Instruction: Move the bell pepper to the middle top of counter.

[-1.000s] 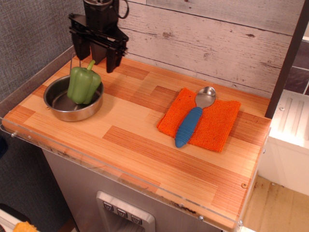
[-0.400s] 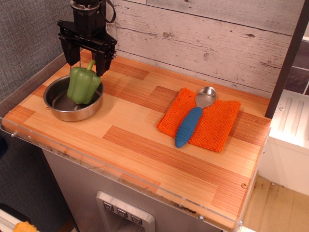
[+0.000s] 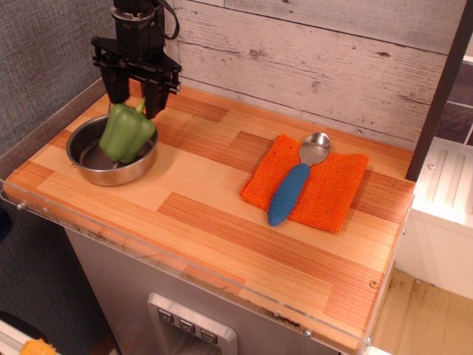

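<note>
The green bell pepper (image 3: 126,134) stands in a steel bowl (image 3: 109,177) at the back left of the wooden counter (image 3: 214,222). It leans slightly to the right. My black gripper (image 3: 135,108) hangs straight down over the pepper. Its two fingers are apart, one on each side of the pepper's top and stem. I cannot tell whether the fingers touch the pepper. The middle of the counter's back edge, by the plank wall, is bare wood.
An orange cloth (image 3: 325,194) lies at the right of the counter, with a blue-handled metal spoon (image 3: 290,192) on it. A whitewashed plank wall (image 3: 310,66) backs the counter. A clear acrylic strip (image 3: 185,275) runs along the front edge. A grey wall stands at the left.
The gripper has moved left from behind the bowl and come down over the pepper. Its fingers stand a little closer together. The pepper now leans slightly more to the right.
</note>
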### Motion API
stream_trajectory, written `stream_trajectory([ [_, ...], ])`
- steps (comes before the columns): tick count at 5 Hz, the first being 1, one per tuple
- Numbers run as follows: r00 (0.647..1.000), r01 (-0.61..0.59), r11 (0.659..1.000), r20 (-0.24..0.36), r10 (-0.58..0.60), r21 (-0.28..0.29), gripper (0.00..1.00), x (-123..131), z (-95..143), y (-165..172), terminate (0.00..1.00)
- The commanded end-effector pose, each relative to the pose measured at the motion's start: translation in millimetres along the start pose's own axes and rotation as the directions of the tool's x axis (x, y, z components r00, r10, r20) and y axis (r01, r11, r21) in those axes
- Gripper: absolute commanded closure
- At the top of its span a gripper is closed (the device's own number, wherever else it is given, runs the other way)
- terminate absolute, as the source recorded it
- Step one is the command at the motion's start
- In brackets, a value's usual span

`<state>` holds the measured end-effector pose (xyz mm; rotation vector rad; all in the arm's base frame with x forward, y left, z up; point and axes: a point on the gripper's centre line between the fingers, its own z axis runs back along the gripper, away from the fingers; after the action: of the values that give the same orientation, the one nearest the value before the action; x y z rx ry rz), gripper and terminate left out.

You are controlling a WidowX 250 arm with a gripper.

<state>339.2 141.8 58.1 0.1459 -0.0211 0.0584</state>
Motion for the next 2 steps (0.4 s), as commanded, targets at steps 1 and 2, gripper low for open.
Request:
stream_trajectory([
  [1, 0.999, -0.009, 1.000, 0.039, 0.008, 0.011, 1.00, 1.8, 14.3, 8.0, 0.00],
  [2, 0.999, -0.007, 1.000, 0.041, 0.006, 0.011, 1.00, 1.1, 17.1, 7.6, 0.00],
])
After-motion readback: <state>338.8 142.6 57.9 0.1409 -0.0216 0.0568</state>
